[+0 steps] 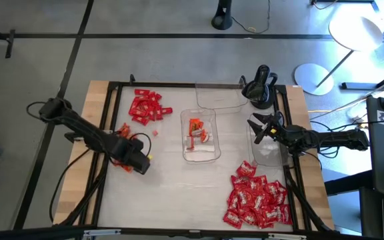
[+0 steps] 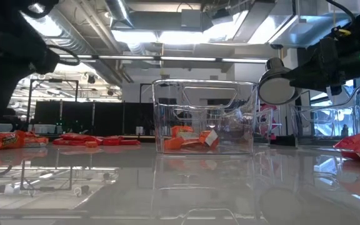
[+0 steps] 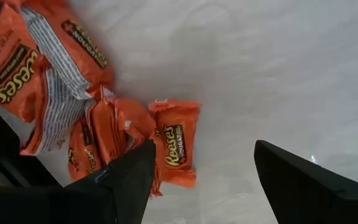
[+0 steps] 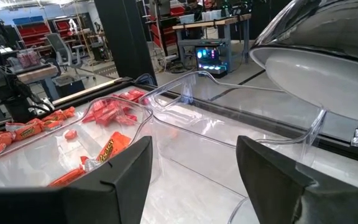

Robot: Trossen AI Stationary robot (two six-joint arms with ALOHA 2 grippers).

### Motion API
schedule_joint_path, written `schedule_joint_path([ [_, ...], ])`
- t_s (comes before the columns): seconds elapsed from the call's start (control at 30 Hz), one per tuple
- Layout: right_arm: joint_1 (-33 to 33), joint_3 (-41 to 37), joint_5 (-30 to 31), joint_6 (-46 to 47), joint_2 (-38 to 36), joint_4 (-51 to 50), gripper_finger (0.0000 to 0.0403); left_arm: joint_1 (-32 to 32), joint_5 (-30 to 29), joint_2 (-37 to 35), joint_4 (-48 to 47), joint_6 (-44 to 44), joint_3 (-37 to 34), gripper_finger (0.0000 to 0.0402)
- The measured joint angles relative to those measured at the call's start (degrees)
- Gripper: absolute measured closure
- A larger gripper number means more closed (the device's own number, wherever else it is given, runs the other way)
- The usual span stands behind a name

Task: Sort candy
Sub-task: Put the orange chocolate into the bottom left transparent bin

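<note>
Looking barely started — we count a few orange candies [image 1: 196, 131] in the middle tray [image 1: 199, 153], piles still loose. Left gripper [image 1: 137, 163] spread over orange ones, right gripper [image 1: 257, 129] spread, empty — above another tray [image 1: 267, 155].

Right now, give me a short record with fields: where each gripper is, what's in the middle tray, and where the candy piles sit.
left gripper: open, over small orange wrapped candies, left table edge
right gripper: open, above empty clear plastic tray, right side
centre clear tray: a few orange candies
red candy piles: far left; near right
</note>
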Motion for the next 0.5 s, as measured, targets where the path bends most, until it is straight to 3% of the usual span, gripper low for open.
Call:
schedule_joint_path([
  [0.5,0.0,0.0,0.0,0.0,0.0,0.0,0.0173,-0.8,-0.6,0.2,8.0,1.3,-3.4,0.0139],
])
